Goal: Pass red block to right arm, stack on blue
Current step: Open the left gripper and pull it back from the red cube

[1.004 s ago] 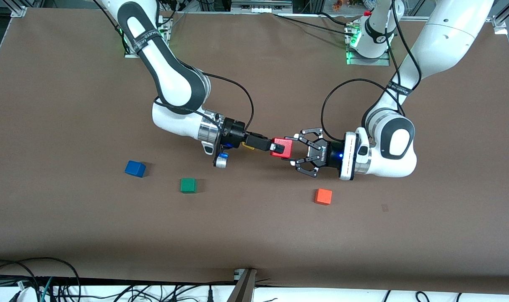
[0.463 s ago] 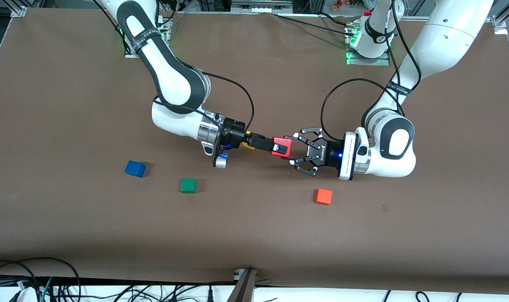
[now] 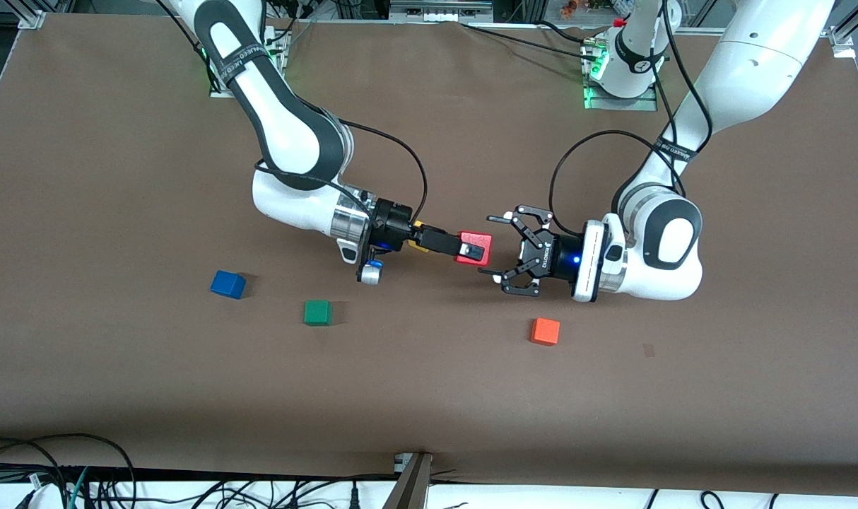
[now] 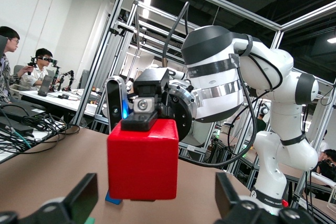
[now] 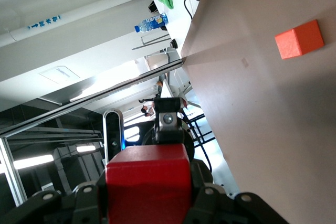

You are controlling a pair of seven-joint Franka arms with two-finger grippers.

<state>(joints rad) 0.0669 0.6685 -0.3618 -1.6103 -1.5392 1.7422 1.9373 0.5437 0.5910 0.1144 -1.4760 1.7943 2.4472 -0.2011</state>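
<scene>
In the front view we see the right gripper pinching the red block in the air over the middle of the table. The left gripper faces it with fingers spread, just clear of the block. The blue cube lies toward the right arm's end, beside the green cube. Only the right wrist view shows the orange cube past the block; the left wrist view shows the block's face between its spread fingertips

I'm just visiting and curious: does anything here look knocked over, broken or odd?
Nothing stands out. The red block is in the air, held in the right gripper, with the left gripper open beside it. The blue, green and orange blocks sit flat and apart.
</scene>
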